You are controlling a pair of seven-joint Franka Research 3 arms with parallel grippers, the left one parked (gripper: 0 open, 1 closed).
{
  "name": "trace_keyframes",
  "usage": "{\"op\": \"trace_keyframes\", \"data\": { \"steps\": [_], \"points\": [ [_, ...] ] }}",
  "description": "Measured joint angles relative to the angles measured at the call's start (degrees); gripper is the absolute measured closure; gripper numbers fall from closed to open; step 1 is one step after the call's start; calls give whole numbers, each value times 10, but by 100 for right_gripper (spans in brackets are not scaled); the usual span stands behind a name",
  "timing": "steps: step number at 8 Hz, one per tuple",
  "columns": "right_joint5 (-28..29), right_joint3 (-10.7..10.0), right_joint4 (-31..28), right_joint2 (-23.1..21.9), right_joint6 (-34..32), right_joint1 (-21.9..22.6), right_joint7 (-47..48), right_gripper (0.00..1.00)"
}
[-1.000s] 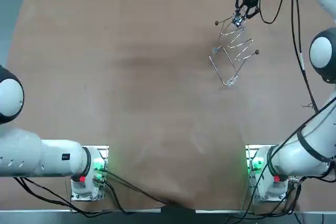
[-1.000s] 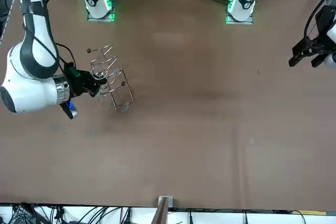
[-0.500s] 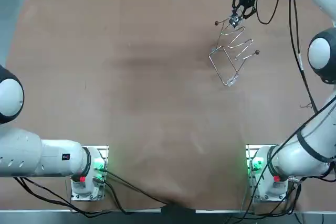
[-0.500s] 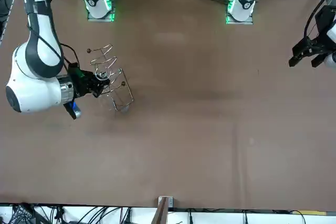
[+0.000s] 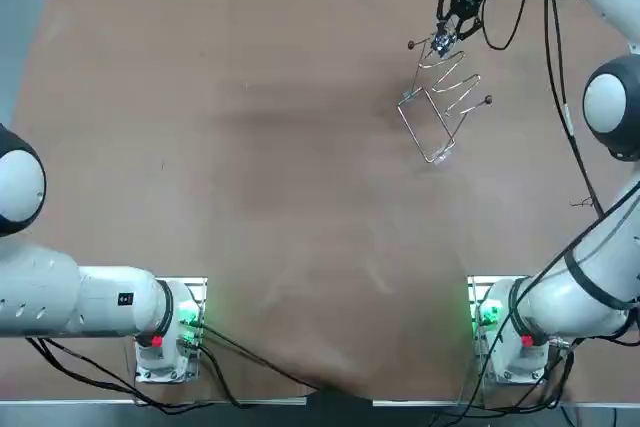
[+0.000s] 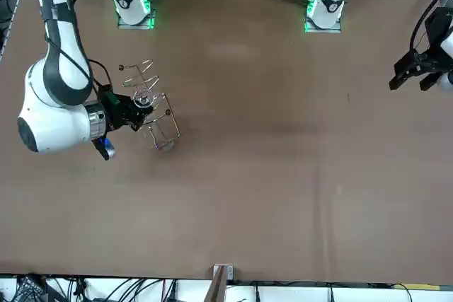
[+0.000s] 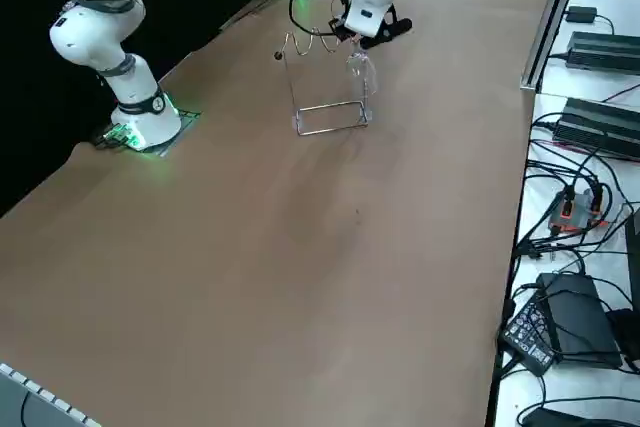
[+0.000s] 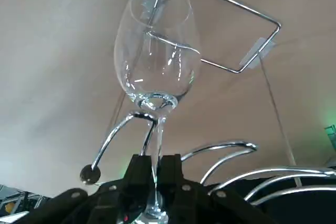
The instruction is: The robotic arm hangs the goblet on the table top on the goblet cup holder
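Progress looked far along: the right hand [image 8: 155,163] was clenched on the stem of the goblet [image 8: 155,61], held upside down, bowl hanging inside the wire rack [image 5: 440,107] near the far right corner of the bench [image 5: 250,197]. Whether the foot rested on the wires I couldn't tell. Seating it and letting go seemingly remained.
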Motion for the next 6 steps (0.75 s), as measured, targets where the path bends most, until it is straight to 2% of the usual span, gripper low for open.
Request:
{"op": "trace_keyframes", "data": {
  "steps": [5,6],
  "points": [
    [2,0,-3,1,4,5,9,90],
    [2,0,-3,1,4,5,9,87]
  ]
}}
